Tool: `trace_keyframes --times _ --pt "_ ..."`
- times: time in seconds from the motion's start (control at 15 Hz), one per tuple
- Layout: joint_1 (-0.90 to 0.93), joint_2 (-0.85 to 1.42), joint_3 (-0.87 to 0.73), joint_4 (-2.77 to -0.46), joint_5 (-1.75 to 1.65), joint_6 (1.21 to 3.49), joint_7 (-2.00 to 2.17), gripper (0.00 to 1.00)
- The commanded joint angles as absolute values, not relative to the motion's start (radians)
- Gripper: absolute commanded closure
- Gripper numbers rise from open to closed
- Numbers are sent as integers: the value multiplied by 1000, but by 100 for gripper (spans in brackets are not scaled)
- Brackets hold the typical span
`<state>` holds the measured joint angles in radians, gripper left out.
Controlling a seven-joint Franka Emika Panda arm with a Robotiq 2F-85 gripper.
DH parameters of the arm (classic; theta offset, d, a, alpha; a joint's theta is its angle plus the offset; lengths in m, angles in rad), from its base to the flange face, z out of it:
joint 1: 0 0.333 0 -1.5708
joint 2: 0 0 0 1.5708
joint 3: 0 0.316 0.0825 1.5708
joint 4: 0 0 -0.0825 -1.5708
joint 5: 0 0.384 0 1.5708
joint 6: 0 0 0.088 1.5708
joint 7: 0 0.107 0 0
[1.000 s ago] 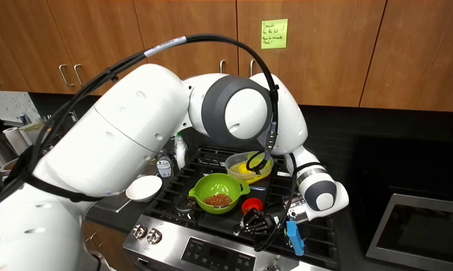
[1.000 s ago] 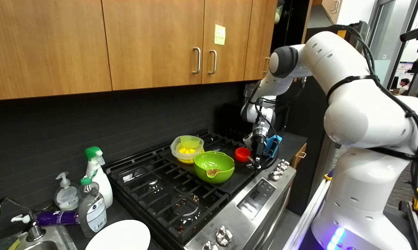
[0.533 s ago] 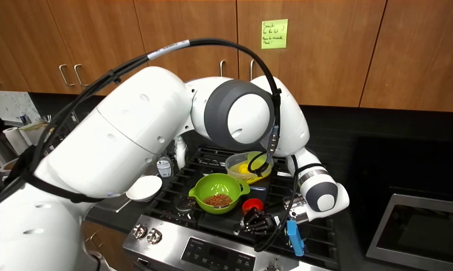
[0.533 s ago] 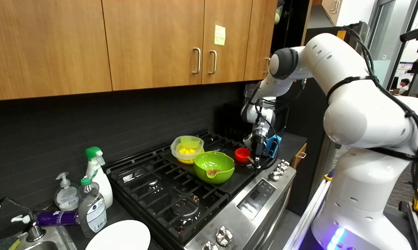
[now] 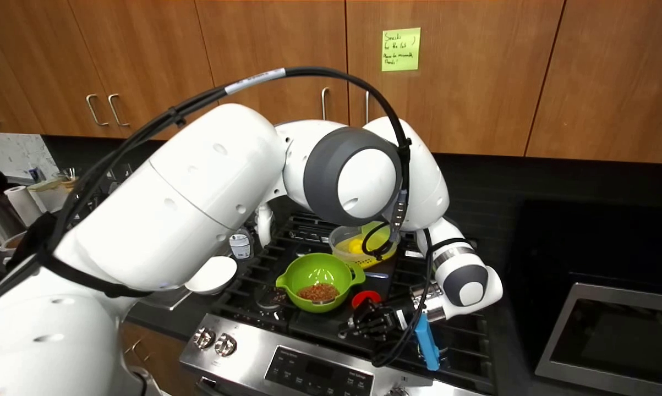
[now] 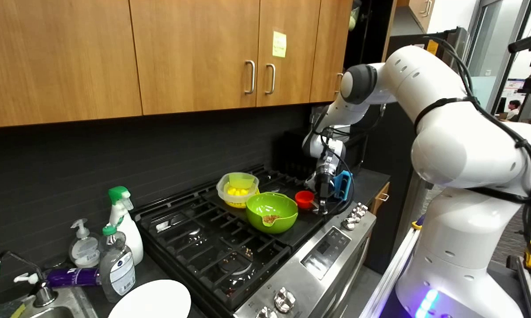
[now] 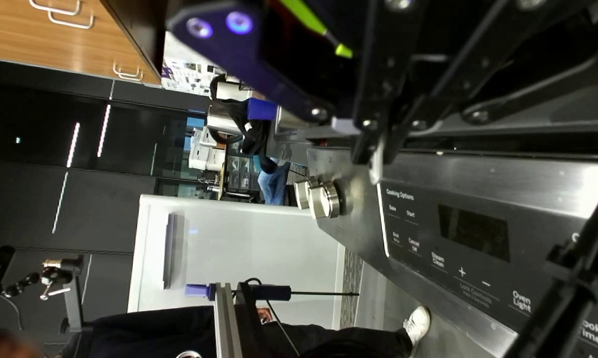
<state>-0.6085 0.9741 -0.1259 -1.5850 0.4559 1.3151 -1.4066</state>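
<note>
In an exterior view: one robot arm, right side; one gripper, right of centre; one red cup, right of centre; one clear tub, mid-frame, yellow pieces inside too bunched to count. One green bowl centre, one white bowl lower left: two in all. Lower left: one pump bottle, one spray bottle, one green-capped bottle, one purple bottle; four in all. One sticky note, upper middle; two side-by-side silver handles, same area. Wrist view: two stove knobs, centre; one white shoe, bottom.
</note>
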Motion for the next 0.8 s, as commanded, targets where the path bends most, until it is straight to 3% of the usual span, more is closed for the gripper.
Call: trace_keyframes --times 0.0,0.73 --pt "-615 1043 -101 -1530 456 1296 -1374 99" --pt "-620 1035 -106 -1496 445 1246 -1292 96"
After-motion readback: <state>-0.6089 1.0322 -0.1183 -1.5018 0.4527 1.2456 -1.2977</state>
